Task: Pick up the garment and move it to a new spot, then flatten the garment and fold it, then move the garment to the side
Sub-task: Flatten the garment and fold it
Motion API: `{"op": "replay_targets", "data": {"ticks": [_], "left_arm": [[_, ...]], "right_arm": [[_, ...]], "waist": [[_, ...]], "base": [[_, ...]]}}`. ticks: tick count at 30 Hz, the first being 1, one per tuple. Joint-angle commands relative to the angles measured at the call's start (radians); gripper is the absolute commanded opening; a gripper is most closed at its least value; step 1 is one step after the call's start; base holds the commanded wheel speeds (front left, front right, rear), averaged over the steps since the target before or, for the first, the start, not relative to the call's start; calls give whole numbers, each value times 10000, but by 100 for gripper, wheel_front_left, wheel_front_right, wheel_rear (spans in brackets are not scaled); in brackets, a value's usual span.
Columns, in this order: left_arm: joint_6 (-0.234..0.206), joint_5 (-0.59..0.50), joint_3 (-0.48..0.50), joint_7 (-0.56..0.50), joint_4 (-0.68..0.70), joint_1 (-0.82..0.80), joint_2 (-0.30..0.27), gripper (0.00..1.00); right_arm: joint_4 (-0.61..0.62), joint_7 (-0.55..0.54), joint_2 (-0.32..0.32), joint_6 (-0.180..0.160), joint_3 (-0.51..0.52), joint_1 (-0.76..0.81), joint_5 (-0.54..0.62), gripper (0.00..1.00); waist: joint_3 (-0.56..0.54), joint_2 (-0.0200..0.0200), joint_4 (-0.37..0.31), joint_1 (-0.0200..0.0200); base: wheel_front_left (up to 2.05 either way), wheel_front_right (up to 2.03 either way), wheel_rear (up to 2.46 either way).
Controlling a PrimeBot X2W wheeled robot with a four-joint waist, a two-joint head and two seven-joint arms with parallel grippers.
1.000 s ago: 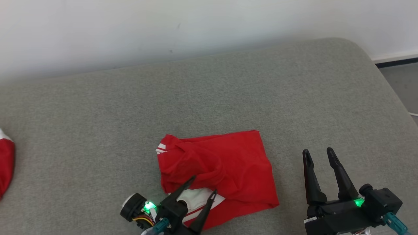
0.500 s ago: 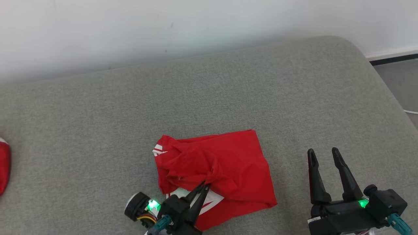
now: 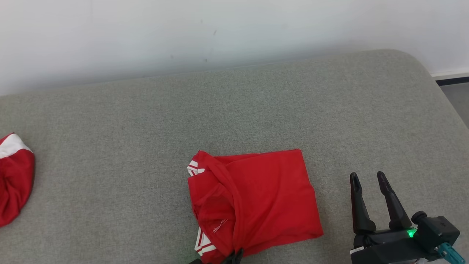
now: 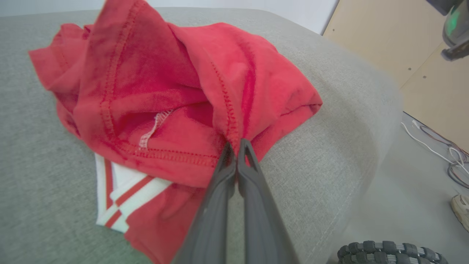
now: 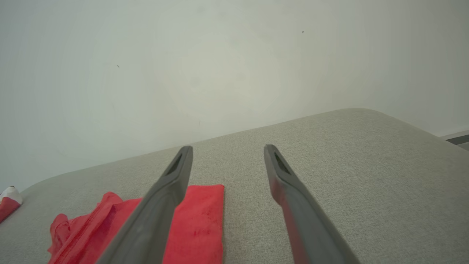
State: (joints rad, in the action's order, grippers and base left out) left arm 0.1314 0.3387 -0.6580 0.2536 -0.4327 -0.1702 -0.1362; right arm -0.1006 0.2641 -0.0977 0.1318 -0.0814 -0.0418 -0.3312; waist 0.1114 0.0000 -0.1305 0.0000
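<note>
Brightly and evenly lit in every view, soft and diffuse. Only a thin soft shadow under the garment (image 3: 256,198) edge nearest the right end effector (image 3: 367,176). Crisp from the head. Smeared in the left wrist view along the grey cushion (image 4: 351,110) edge right of the left end effector (image 4: 236,143); bowed toward the corners. Out of focus on the right end effector's own fingers (image 5: 161,205) near the lens; washed pale on the wall (image 5: 220,73) beyond them.

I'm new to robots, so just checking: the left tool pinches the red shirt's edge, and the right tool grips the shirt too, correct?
Not quite. The left tool does pinch the red shirt, but the right tool is open beside it, holding nothing, as the head view shows.
</note>
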Motion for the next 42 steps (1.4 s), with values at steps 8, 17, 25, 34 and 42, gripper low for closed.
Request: {"op": "replay_targets", "data": {"ticks": [8,17,25,34,42], "left_arm": [[-269,193,294,96,16,229,131,100],[-879,-36,2090,115,1764,827,-254,100],[-1137,-521,4132,118,3105,1427,-439,100],[-861,-1083,6259,119,3593,2067,-194,100],[-514,-1505,7278,119,3408,2279,265,100]], "right_arm": [[-81,0,-182,-26,133,40,-49,100],[-10,0,-209,-26,279,236,-29,100],[-6,0,-212,-26,311,342,-4,100],[-50,1,-206,-26,386,448,-33,100],[-247,1,-177,-26,348,634,132,100]], "waist": [[-233,0,254,0],[-585,0,638,0],[-773,0,926,0],[-851,0,1152,0],[-905,0,1252,0]], "base": [[0,0,0],[0,0,0],[0,0,0],[0,0,0],[0,0,0]]}}
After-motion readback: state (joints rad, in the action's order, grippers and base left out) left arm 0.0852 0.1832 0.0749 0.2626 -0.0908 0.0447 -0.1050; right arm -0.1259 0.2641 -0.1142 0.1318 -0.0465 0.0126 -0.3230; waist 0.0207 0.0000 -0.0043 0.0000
